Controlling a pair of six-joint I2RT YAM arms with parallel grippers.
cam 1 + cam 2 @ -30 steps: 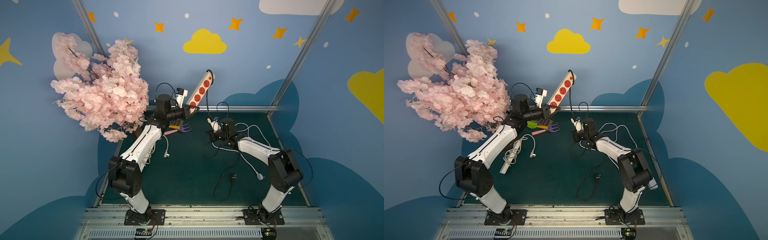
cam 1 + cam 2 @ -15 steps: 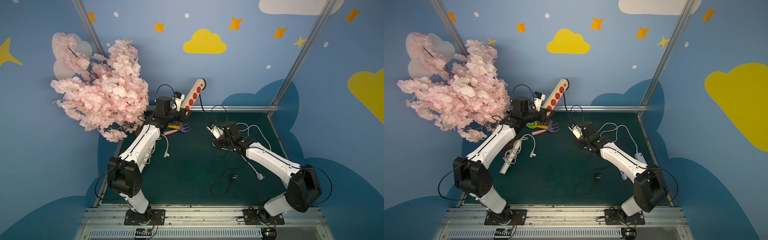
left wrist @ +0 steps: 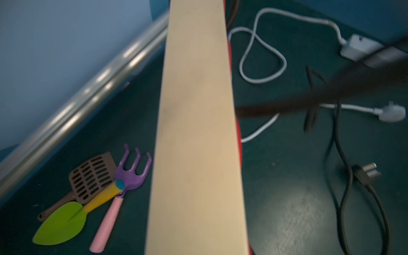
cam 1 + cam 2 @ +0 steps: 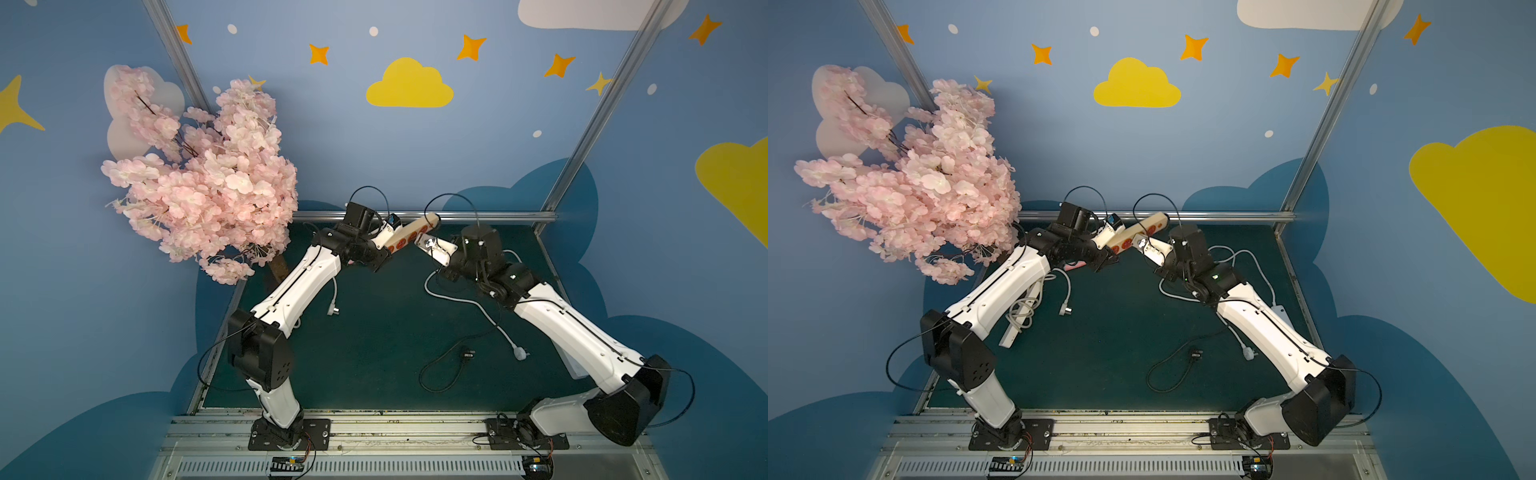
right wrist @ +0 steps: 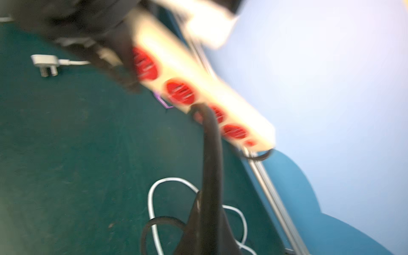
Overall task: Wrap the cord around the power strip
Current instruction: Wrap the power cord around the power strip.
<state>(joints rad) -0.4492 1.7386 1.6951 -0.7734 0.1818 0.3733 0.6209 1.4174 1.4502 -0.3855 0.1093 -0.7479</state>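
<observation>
Grips power strip [image 4: 414,231] aloft mid-frame in left end effector [image 4: 389,247] for looping room; pinches cord [image 5: 212,143] in right end effector [image 4: 426,243].

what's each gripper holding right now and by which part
left gripper clamps the power strip at its lower end; right gripper pinches the black cord partway along.

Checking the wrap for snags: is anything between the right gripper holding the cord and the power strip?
Nothing visible does. The right gripper, shut on the black cord, is right beside the power strip that the left gripper holds in the air.
</observation>
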